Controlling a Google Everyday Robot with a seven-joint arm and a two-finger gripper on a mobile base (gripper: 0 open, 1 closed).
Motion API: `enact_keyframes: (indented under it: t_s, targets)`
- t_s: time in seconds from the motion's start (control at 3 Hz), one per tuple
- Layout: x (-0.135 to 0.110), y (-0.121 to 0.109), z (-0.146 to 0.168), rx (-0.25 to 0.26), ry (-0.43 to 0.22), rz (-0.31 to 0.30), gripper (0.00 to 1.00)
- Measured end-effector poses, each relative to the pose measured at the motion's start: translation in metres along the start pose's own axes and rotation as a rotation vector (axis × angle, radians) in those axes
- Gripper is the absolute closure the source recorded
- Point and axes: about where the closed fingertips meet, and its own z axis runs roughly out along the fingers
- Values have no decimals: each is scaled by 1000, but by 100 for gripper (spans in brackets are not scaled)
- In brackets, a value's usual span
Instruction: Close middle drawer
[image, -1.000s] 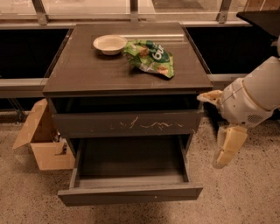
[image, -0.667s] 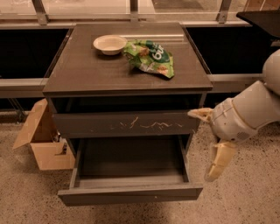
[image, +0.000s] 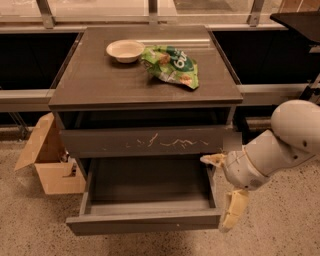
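Now the pincer hangs wide open beside the right wall of the pulled-out middle drawer.
The white arm reaches in low from the right, under the counter's front right corner. One pale finger points left, the other points down; they grip nothing. Above, the scratched drawer sits a bit open. A bowl and a green snack bag lie on the counter. A cardboard box stands on the floor by its left side.
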Motion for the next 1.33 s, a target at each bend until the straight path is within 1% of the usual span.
enact_keyframes:
  t_s: [0.33,0.67,1.0,1.33]
  targets:
    - [17,10,35,-61,-28,47,0]
    - [17,10,36,-61,-28,47,0]
    - [22,12,44,-81,-27,38,0]
    - [51,24,91,-153,-46,-3,23]
